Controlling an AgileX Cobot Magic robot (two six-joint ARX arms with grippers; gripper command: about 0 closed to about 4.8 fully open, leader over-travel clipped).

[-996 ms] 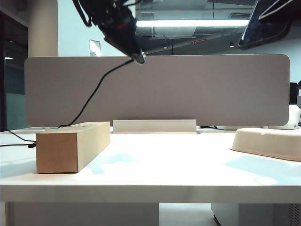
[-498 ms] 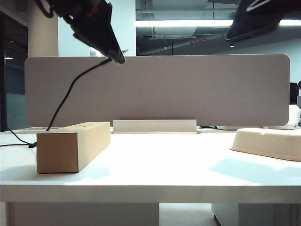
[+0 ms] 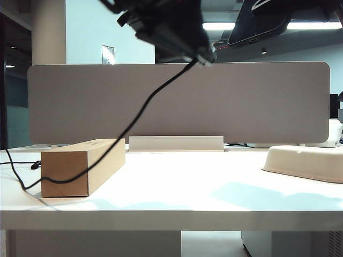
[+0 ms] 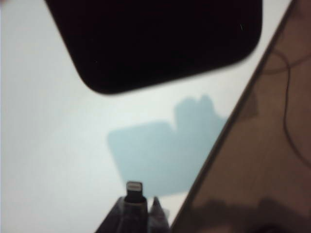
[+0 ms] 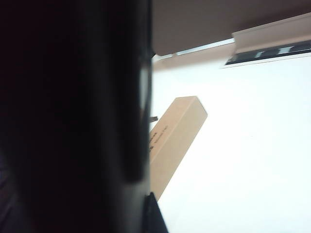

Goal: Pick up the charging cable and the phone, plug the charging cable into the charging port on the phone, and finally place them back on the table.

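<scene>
Left hand (image 3: 206, 56) clamps cable (image 3: 134, 118) behind its plug (image 4: 134, 187), right hand (image 3: 268, 16) grips phone (image 3: 260, 24) just beside, both above counter (image 3: 177, 187); square plug to port before pushing.

A white tabletop (image 3: 177, 187) carried 1 brown cardboard box (image 3: 80, 167) at its left and 1 cream shallow tray (image 3: 305, 160) at its right edge. A slack loop of black charging cable (image 3: 21, 179) rested on the surface beside the box.
</scene>
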